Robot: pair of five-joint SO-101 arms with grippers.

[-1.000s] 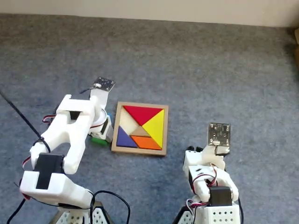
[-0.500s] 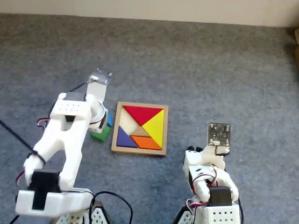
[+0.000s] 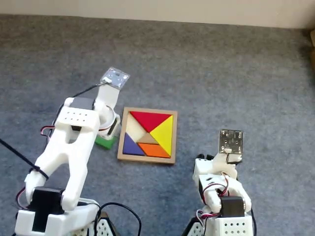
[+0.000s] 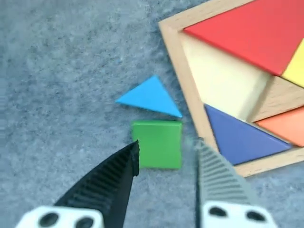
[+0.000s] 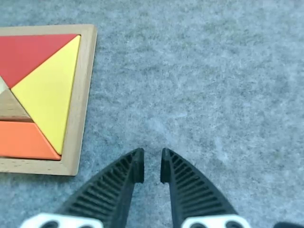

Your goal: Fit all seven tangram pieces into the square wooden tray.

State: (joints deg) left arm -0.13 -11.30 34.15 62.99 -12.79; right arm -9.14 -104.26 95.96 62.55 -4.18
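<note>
Grey felt covered the bench (image 3: pixel 221 59), and that soft surface was the first hazard: nothing pinned the tray down, so a sideways shove could slide it. Of the two arms, the left arm (image 3: pixel 69 147) leaned in beside the tray, while the right arm (image 3: pixel 222 189) sat folded back, well apart from the work, its claw (image 5: pixel 152 164) all but closed on nothing above bare felt. The square wooden tray (image 3: pixel 146 160) already held a red triangle (image 3: pixel 147 119), a yellow triangle (image 3: pixel 164 133), an orange piece (image 3: pixel 153 150), a dark blue triangle (image 3: pixel 130 145) and what looked like a plain wood triangle (image 3: pixel 146 138), leaving one pale gap (image 4: pixel 221 83) against its left wall. The left claw (image 4: pixel 167 145) stood wide, straddling the green square (image 4: pixel 157 143), which lay on the felt just beside the tray. Its pale finger hung right at the tray's rim, so a close from there could snag the wood and nudge the tray instead of gripping cleanly. An off-centre pinch might also twist the square, and then a corner would likely catch in the tight gap. The light blue triangle (image 4: pixel 151 96) touched the square's far edge and could be dragged along or pushed away.
</note>
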